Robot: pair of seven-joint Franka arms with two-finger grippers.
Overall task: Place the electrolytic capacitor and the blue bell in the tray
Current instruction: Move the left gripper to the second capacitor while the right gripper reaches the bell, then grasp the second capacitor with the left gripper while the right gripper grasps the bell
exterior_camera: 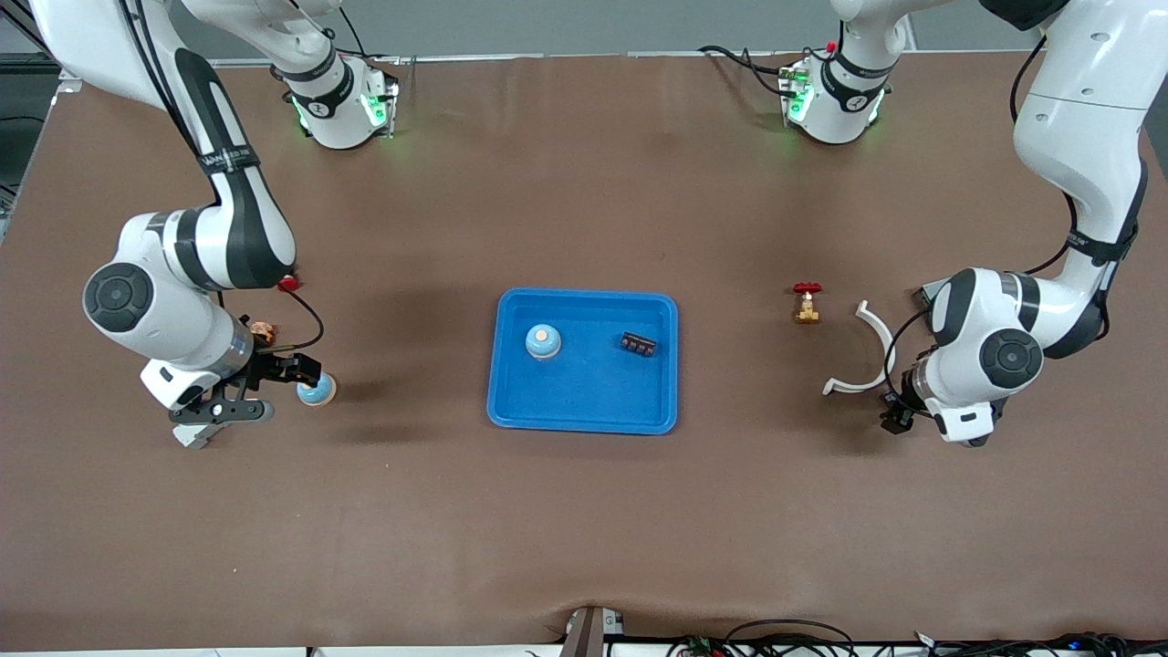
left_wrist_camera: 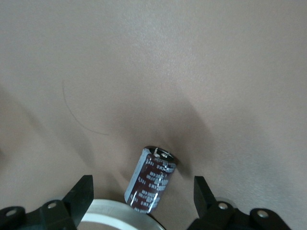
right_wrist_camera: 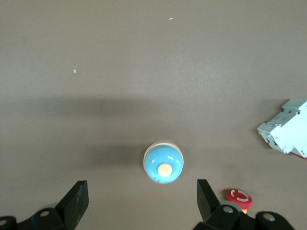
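Left gripper [left_wrist_camera: 144,201] hangs low over the brown table [exterior_camera: 584,511] at the left arm's end, fingers [left_wrist_camera: 82,189] spread wide, gripping nothing. The dark brown cylindrical electrolytic capacitor with a black top [left_wrist_camera: 151,179] lies tilted on the table between the fingertips, touching neither. A white curved plastic piece [exterior_camera: 867,351] lies just beside that gripper in the front view, with a small brass valve with a red handle [exterior_camera: 807,303] near it, toward the tray.

Right gripper [right_wrist_camera: 141,201] hangs over the right arm's end, fingers [right_wrist_camera: 76,196] wide apart, holding nothing. A small round blue bell with a pale button [right_wrist_camera: 163,162] stands on the table between the fingertips, untouched. A white plastic block [right_wrist_camera: 285,132] and a red round button [right_wrist_camera: 239,197] lie near it.

The shallow bright-blue rectangular plastic tray [exterior_camera: 584,415] sits mid-table, well apart from both grippers. In it: a second blue bell [exterior_camera: 543,341] and a small black component [exterior_camera: 638,344].
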